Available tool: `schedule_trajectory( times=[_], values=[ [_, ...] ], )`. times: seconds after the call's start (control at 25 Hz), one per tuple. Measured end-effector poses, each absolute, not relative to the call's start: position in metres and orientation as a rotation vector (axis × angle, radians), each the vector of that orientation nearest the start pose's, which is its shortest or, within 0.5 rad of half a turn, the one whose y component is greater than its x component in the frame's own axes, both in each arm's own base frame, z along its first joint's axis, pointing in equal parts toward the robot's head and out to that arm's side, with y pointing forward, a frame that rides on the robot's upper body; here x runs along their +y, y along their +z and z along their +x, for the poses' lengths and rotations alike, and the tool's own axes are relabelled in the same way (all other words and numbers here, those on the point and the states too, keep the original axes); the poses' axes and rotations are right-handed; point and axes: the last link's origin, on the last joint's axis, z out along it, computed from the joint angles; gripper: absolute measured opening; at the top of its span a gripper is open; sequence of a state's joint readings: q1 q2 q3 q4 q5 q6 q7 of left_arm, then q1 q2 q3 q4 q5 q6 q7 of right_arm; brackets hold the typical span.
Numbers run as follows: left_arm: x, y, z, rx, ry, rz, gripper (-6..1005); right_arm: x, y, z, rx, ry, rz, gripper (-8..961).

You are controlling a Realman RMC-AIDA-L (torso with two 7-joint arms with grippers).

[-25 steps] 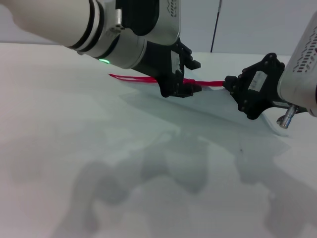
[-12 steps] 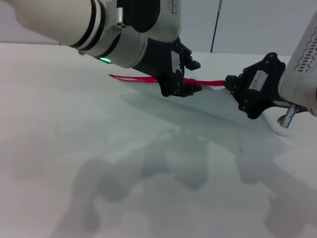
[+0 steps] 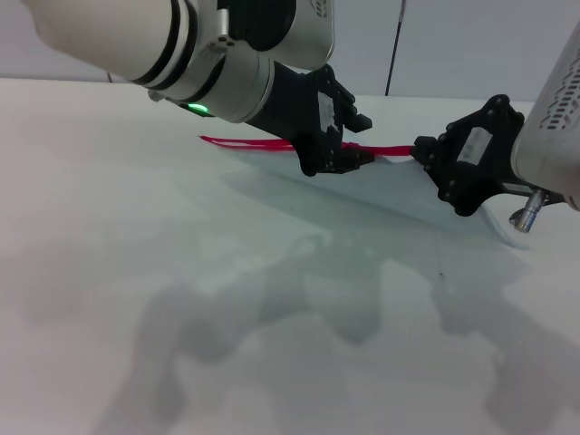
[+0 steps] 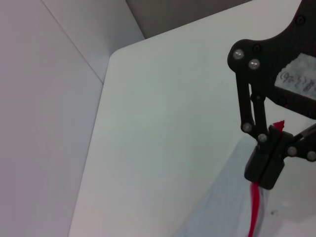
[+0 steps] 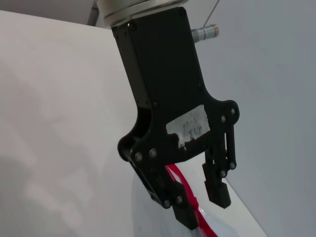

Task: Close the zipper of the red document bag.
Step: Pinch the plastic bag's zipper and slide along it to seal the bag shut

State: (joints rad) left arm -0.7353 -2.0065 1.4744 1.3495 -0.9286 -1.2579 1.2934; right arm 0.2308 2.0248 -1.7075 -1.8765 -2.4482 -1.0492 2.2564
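Head view shows the zipper (image 3: 272, 144) as a thin bright red strip along the far long edge of the red document bag (image 3: 362, 227), a flat, pale translucent pouch held up over the white worktop (image 3: 109, 236). Its far edge is lifted high where the right gripper holds it.

The left gripper (image 3: 349, 161) sits over the middle of the red strip, which passes between its black fingers (image 3: 313, 163). In the right wrist view these fingers (image 5: 217, 192) stand apart, the strip (image 5: 185, 190) running against one of them, so the grip is still closing, not yet clamped. The right gripper (image 3: 419, 154) is at the strip's right end. In the left wrist view its fingers (image 4: 264, 165) are pressed together on the red edge (image 4: 254, 207), with a small red tip poking out above them.

The slider cannot be made out in any view. The left gripper hides the stretch of strip beneath it, and the pouch's near outline is hard to trace against the worktop.
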Motion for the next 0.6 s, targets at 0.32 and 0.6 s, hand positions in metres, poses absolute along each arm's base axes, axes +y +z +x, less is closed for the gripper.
schedule_trajectory(
  times=[0.32, 0.6],
  values=[
    [0.3916, -0.0039, -0.0752, 0.336, 0.09, -2.765, 323, 0.3188, 0.0184, 0.1133, 0.016, -0.014, -2.478, 14],
    [0.3921, -0.0042, -0.0761, 0.332, 0.095, -2.765, 282, 0.3194, 0.0178, 0.1137, 0.018, -0.016, -2.48, 14]
  ],
)
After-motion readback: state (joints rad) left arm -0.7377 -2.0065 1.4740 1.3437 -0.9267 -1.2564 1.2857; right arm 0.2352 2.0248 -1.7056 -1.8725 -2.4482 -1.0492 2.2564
